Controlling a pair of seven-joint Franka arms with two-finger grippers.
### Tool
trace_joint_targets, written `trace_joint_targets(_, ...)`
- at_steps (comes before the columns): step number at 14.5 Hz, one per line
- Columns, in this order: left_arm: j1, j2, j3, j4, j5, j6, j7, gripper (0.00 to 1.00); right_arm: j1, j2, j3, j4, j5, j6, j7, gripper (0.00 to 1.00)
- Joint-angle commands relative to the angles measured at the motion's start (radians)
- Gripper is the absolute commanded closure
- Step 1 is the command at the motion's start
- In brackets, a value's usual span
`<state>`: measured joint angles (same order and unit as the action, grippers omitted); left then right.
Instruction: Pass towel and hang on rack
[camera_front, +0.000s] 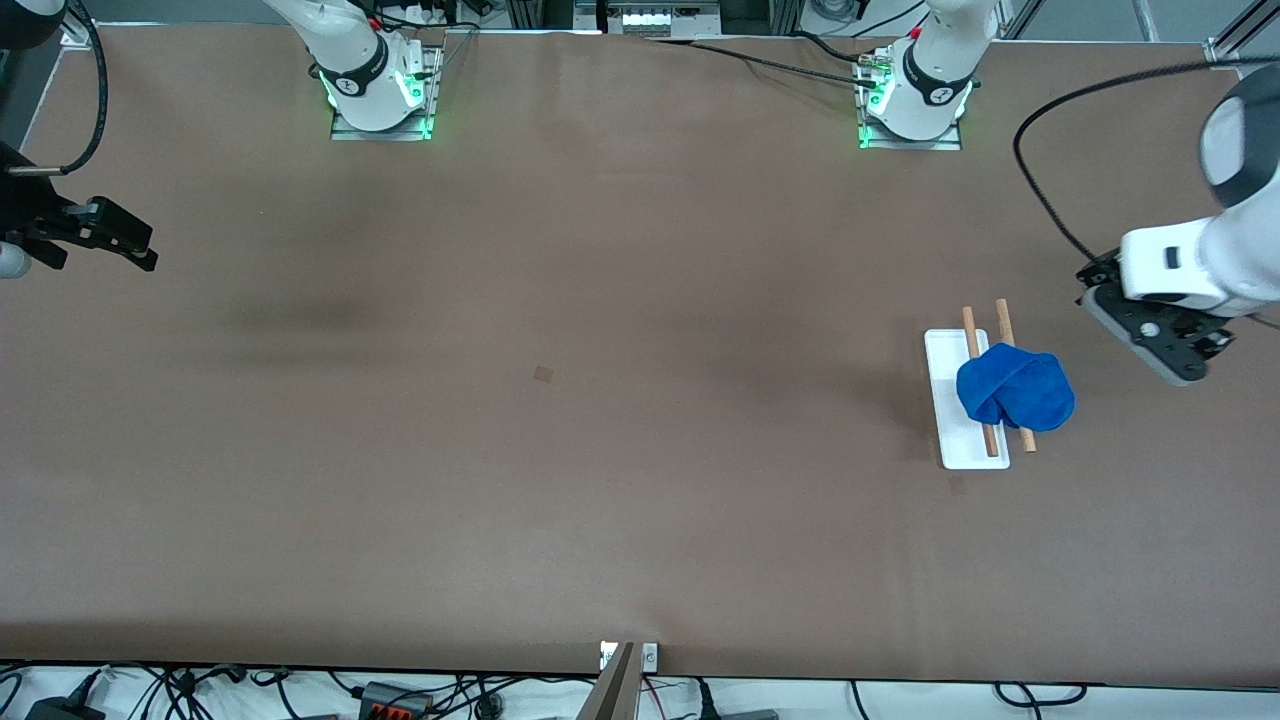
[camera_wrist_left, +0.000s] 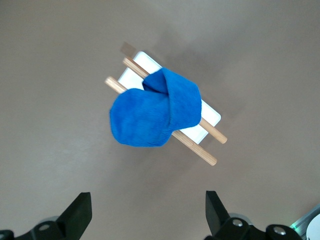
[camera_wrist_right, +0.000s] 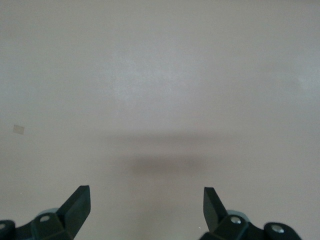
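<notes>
The towel is blue and soft. It hangs bunched up over the two wooden rods of the rack. The rack has a flat white base and sits on the brown table, toward the left arm's end. The left gripper is up in the air by that end of the table, just past the rack. Its jaws are wide open and hold nothing. The right gripper waits over the right arm's end of the table. Its jaws are wide open too, with nothing in them.
</notes>
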<state>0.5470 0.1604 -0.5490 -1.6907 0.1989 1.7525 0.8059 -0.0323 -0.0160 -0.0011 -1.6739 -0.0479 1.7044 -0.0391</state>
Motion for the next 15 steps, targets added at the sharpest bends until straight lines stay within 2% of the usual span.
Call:
trace_joint_targets(1, 0.004, 0.016, -0.003, 0.095, -0.036, -0.063, -0.019, 0.00, 0.005, 0.001, -0.002, 0.016, 0.005, -0.006, 0.004, 0.00)
trace_joint_targets(6, -0.018, -0.017, 0.015, 0.123, -0.113, -0.094, -0.247, 0.00, 0.006, 0.001, -0.002, 0.016, 0.005, -0.014, 0.005, 0.00)
trace_joint_targets(7, -0.063, -0.037, 0.046, 0.117, -0.115, -0.093, -0.336, 0.00, 0.006, -0.002, -0.002, 0.016, 0.008, -0.015, 0.007, 0.00)
trace_joint_targets(8, -0.143, -0.054, 0.126, 0.118, -0.127, -0.096, -0.463, 0.00, 0.005, -0.002, -0.002, 0.016, 0.010, -0.015, 0.007, 0.00)
trace_joint_targets(10, -0.258, -0.071, 0.281, 0.115, -0.240, -0.114, -0.626, 0.00, 0.005, -0.004, -0.002, 0.014, 0.010, -0.019, 0.008, 0.00)
trace_joint_targets(11, -0.280, -0.079, 0.311, 0.114, -0.246, -0.116, -0.629, 0.00, 0.006, -0.004, -0.002, 0.014, 0.010, -0.020, 0.008, 0.00)
trace_joint_targets(15, -0.323, -0.102, 0.349, 0.112, -0.257, -0.123, -0.636, 0.00, 0.005, -0.005, -0.002, 0.014, 0.013, -0.028, 0.011, 0.00)
